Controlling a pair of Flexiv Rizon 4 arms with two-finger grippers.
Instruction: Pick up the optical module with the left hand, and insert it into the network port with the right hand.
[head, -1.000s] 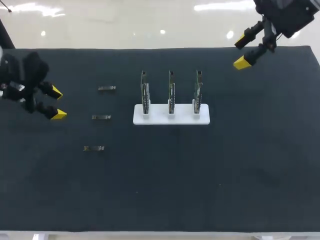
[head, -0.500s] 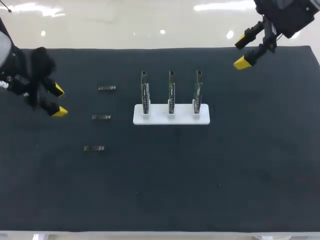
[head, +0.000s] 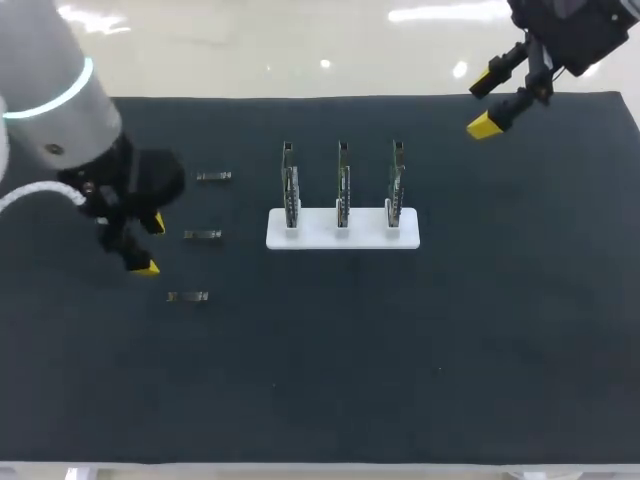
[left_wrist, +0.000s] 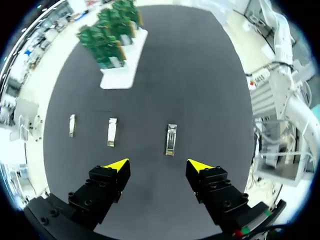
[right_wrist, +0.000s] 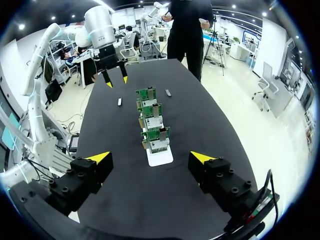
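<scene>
Left tool (head: 150, 245), fingers spread, hanging over the counter (head: 400, 350) just left of the nearest optical module (head: 188, 297), lined up for a grab; right tool (head: 483, 102), also spread, parked far right for the handover.

A robotics lab bench is indicated. A table (head: 420, 380) is covered by a dark mat and is attended by two industrial arms, the left arm (head: 50, 90), grey with a lit ring, and the right arm (head: 575, 30) at the far right corner. The left gripper (head: 152, 245) and right gripper (head: 484, 102) are tipped in bright yellow. At the middle, three green circuit boards (head: 343, 185) are stood upright in a white holder (head: 342, 238) — to its left, three optical modules (head: 202, 235) are laid in a column
</scene>
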